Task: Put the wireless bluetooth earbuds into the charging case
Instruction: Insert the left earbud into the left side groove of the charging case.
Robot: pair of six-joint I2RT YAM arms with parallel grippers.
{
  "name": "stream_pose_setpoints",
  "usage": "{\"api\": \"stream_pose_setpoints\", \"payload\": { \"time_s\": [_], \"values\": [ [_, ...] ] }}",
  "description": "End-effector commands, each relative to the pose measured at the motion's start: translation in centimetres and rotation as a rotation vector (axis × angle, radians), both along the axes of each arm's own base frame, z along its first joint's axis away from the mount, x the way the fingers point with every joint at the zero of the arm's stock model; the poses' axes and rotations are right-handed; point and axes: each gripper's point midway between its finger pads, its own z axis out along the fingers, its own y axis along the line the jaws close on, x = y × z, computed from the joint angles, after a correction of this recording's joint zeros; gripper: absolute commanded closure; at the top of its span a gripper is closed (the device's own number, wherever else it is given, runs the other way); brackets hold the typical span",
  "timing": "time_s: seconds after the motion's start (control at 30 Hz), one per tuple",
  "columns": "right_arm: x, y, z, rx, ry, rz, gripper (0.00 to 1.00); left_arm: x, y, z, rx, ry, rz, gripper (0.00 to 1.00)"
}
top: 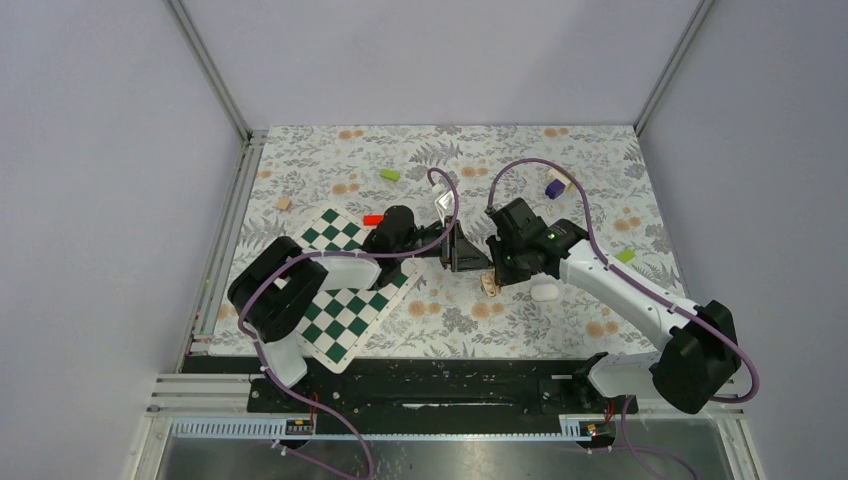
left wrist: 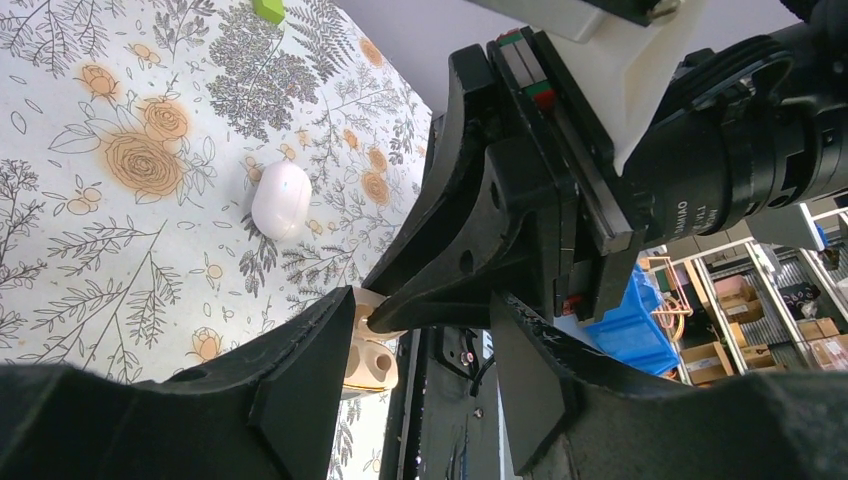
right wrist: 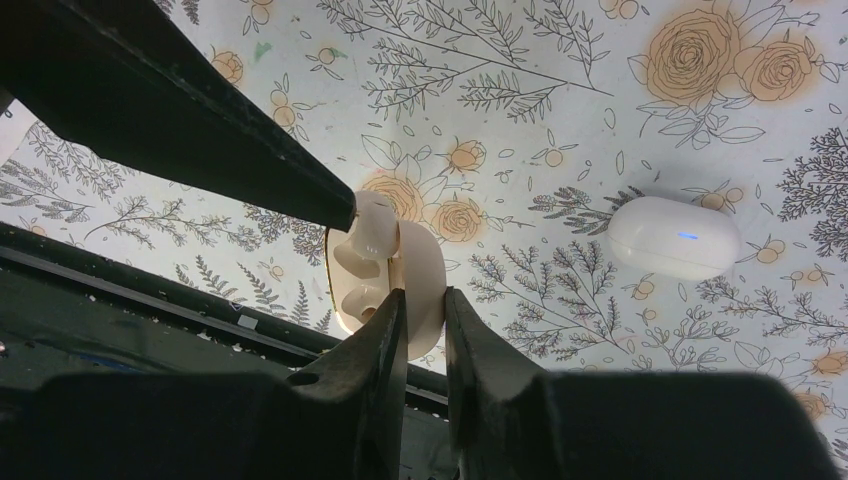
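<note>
I hold the charging case (right wrist: 420, 262) pinched in my right jaws (right wrist: 423, 298); my left jaws (left wrist: 420, 305), half spread, straddle it, touching the earbud (right wrist: 375, 228) at its mouth.

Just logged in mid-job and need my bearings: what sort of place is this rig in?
Probably a robotics lab test cell: plain panel walls on aluminium posts enclose a floral-covered table, and cardboard boxes beside a blue bin show behind.

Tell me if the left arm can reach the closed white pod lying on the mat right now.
Probably not directly. The right claw, pinching the open case, and its arm stand between the left claw and the pod, so it would need to go around.
</note>
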Motion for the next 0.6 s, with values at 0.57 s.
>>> {"api": "stream_pose_setpoints", "payload": {
  "time_s": [0.57],
  "values": [
    [0.3, 0.8, 1.6, 0.033, -0.022, 0.019, 1.0, -0.4, 0.2, -0.4, -0.072, 0.016, -0.04, 0.5]
  ]
}}
